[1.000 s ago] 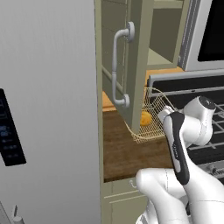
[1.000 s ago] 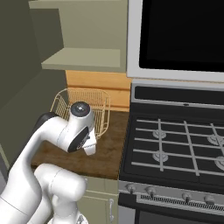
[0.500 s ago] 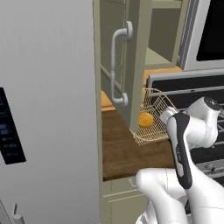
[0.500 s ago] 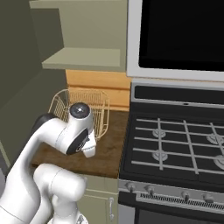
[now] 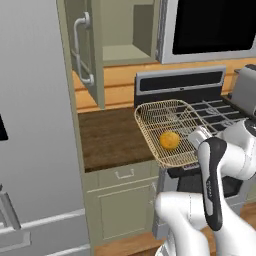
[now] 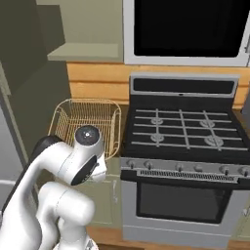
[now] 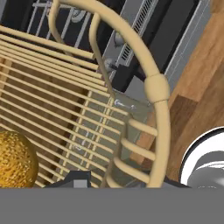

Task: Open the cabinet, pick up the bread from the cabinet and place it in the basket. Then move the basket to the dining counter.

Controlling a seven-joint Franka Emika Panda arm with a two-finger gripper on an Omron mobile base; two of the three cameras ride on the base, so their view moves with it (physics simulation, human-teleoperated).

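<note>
A black stove [image 6: 183, 134] with four burners sits under a black microwave [image 6: 188, 29]. A big grey fridge [image 5: 30, 125] stands beside a short wood counter [image 5: 112, 137]. A silver toaster [image 5: 245, 89] sits far right.

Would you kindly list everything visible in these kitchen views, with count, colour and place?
basket: one, tan-gold wire, lifted off the counter, partly over the stove's front edge.
bread: one, golden-orange, inside the basket.
cabinet: one, olive-green, on the wall, door swung open, shelf bare.
handle: one, grey, on the open door.
counter: one, dark-brown wood, below the cabinet.
stove: one, black top with grates, right of the counter.
microwave: one, black front, above the stove.
fridge: one, grey, left of the counter.
toaster: one, grey, far right.
gripper: one, dark fingertips, shut on the basket's rim.
arm: one, white, in the foreground.
</note>
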